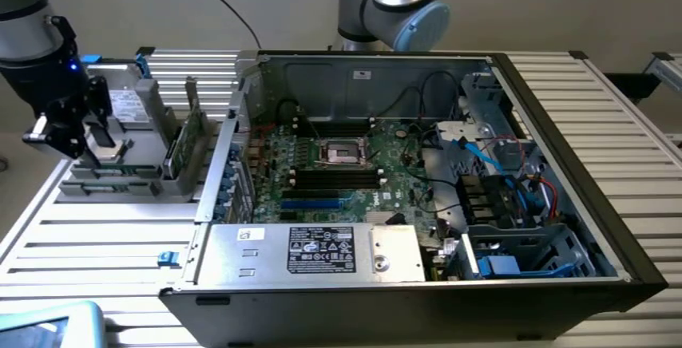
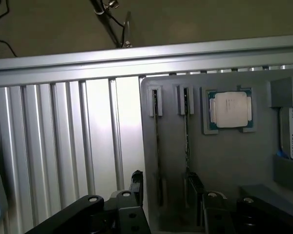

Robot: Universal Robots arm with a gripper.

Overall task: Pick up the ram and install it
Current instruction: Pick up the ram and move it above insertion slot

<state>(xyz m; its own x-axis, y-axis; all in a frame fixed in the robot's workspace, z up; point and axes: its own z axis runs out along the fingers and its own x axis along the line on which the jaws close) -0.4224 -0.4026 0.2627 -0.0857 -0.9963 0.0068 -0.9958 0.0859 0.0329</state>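
Two ram sticks (image 2: 156, 146), long thin green boards, upright and edge-on in one grey holder (image 2: 224, 161) on worktop (image 1: 96, 228), at the exterior view's left. One hand (image 2: 166, 190) released, fingers spread beside them.

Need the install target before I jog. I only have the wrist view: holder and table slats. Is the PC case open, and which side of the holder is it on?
Observer: Open. The case lies open side up, on the exterior view's right of the gray holder.
Operator: Memory slots on the board free?
Observer: The black slots beside the CPU socket look empty, as far as I can tell.
Operator: The ram is edge-on below me. Where is the gripper from the case?
Observer: The gripper hangs over the holder's far end from the case, outside it.
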